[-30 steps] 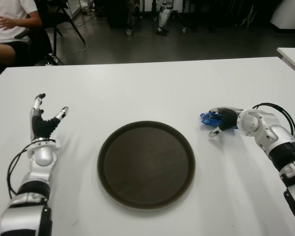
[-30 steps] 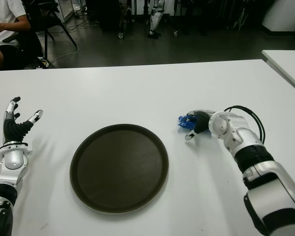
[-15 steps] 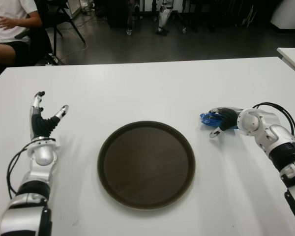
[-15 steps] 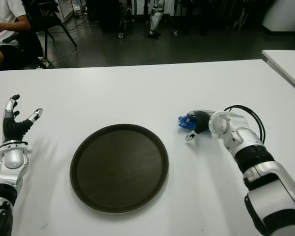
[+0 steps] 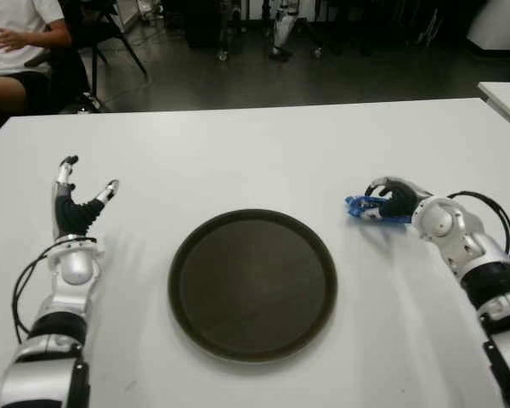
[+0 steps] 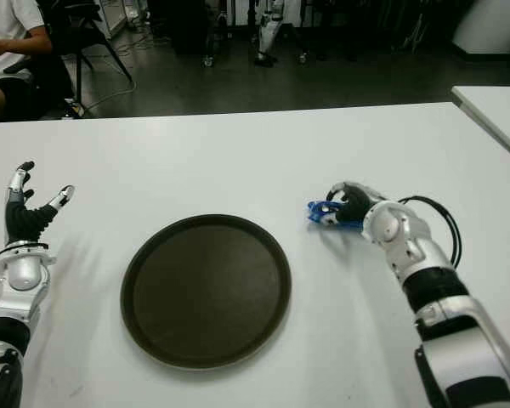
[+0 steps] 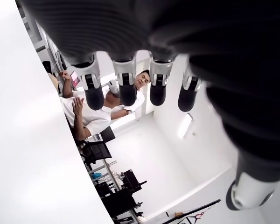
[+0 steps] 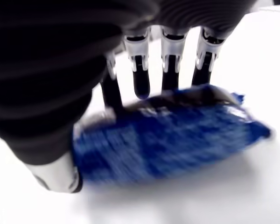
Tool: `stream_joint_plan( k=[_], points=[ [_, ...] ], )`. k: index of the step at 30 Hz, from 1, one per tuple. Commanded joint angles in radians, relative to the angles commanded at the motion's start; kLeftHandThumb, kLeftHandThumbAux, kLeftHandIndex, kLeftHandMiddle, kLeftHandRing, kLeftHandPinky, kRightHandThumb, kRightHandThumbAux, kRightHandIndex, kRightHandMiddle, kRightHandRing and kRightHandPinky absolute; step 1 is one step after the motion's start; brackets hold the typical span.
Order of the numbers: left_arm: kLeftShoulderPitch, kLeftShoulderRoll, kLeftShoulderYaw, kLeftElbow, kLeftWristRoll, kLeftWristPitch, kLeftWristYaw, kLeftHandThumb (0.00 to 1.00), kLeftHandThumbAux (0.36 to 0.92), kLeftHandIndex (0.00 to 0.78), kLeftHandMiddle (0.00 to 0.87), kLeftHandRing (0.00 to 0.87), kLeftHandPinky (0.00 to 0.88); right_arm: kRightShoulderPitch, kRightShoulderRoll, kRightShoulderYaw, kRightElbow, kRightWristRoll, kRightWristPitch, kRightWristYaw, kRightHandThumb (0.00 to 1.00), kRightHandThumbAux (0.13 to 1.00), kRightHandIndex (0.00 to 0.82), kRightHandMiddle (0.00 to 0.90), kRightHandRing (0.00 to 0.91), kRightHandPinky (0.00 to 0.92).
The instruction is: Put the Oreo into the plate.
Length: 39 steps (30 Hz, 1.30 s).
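Lying on the white table (image 5: 255,153), right of the plate: one blue Oreo pack (image 5: 367,210), well apart from the plate's rim. Right hand (image 5: 396,199): set over the pack, fingers (image 8: 141,77) curled down around it, thumb at its near end. Plate (image 5: 252,284): round, dark, at table centre. Left hand (image 5: 75,209): left of the plate, fingers spread wide, holding nothing. Person (image 5: 17,42): seated beyond the far left corner.

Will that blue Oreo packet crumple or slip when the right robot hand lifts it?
The Oreo packet looks like thin, glossy wrapper, so it will probably crinkle and may slip. It lies flat, unlikely to roll. The right robot hand curls over it.
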Motion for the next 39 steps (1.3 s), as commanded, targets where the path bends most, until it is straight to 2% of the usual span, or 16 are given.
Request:
stream_joint_plan(
  k=[6, 12, 19, 27, 33, 39],
  points=[
    [-0.003, 0.003, -0.003, 0.0, -0.001, 0.014, -0.005, 0.0, 0.627, 0.013, 0.005, 0.0, 0.0, 0.002, 0.018, -0.026, 0.026, 0.021, -0.039, -0.067, 0.701, 0.719, 0.433, 0.734, 0.717, 0.693],
    [-0.004, 0.0, 0.0, -0.003, -0.007, 0.019, -0.004, 0.0, 0.644, 0.012, 0.007, 0.0, 0.0, 0.002, 0.028, -0.044, 0.046, 0.039, -0.068, -0.104, 0.703, 0.718, 0.437, 0.777, 0.76, 0.739],
    [-0.004, -0.004, 0.0, -0.004, -0.008, 0.013, -0.003, 0.0, 0.629, 0.018, 0.012, 0.0, 0.0, 0.0, 0.04, -0.064, 0.067, 0.058, -0.089, -0.142, 0.708, 0.716, 0.44, 0.803, 0.79, 0.779],
    [0.0, -0.008, 0.006, -0.009, -0.02, -0.006, -0.011, 0.0, 0.646, 0.021, 0.014, 0.0, 0.0, 0.001, 0.05, -0.079, 0.074, 0.075, -0.097, -0.168, 0.709, 0.716, 0.441, 0.815, 0.808, 0.797],
    [0.0, 0.001, -0.006, -0.006, 0.0, -0.006, -0.001, 0.0, 0.626, 0.017, 0.005, 0.0, 0.0, -0.004, 0.054, -0.08, 0.081, 0.08, -0.097, -0.176, 0.71, 0.715, 0.441, 0.814, 0.81, 0.799],
    [0.002, 0.004, -0.006, -0.009, -0.002, -0.011, -0.01, 0.0, 0.652, 0.023, 0.013, 0.0, 0.0, -0.004, 0.057, -0.083, 0.083, 0.084, -0.096, -0.181, 0.711, 0.715, 0.441, 0.814, 0.811, 0.799]
  ],
)
